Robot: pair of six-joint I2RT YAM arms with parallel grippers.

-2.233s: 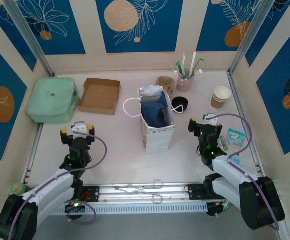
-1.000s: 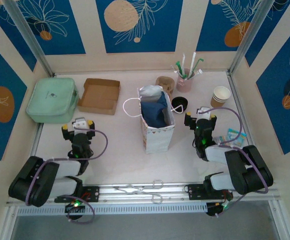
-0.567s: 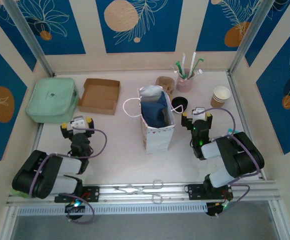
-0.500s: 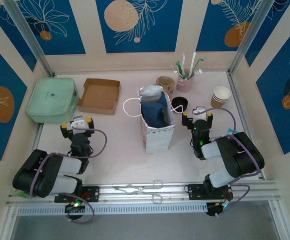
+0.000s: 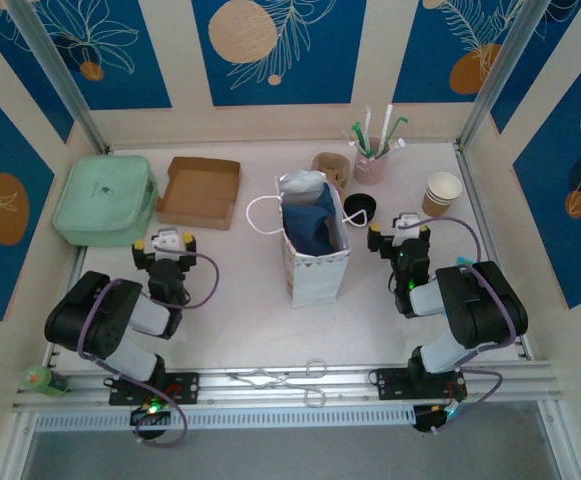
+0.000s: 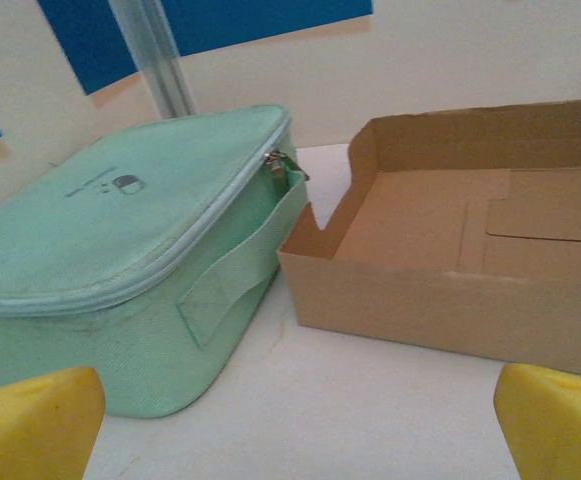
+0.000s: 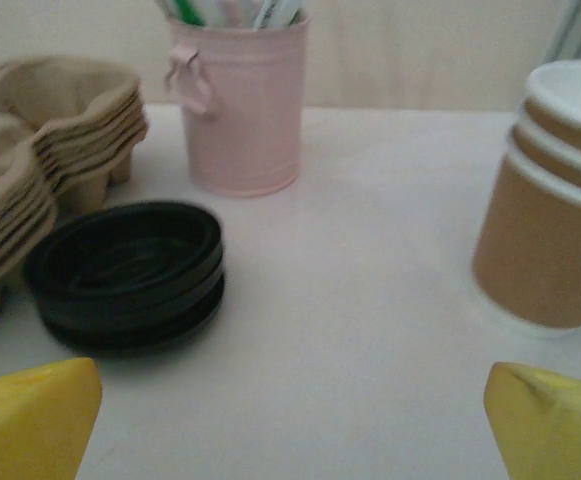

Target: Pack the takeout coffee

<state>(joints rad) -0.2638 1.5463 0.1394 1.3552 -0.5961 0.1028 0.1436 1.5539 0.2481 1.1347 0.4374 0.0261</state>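
Holding my right gripper (image 7: 290, 425) wide and empty before the takeout coffee cups (image 7: 560, 200) stacked near the far right corner of the bench (image 5: 240, 300), black lids (image 7: 125, 270) lying apart, I reckon a loose pinch could lift several nested cups or topple the stack.

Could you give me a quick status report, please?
Left gripper open, empty, facing cardboard box. Right gripper open, empty. Paper cups stacked, unlidded, ahead right; black lids ahead left. No obstruction.
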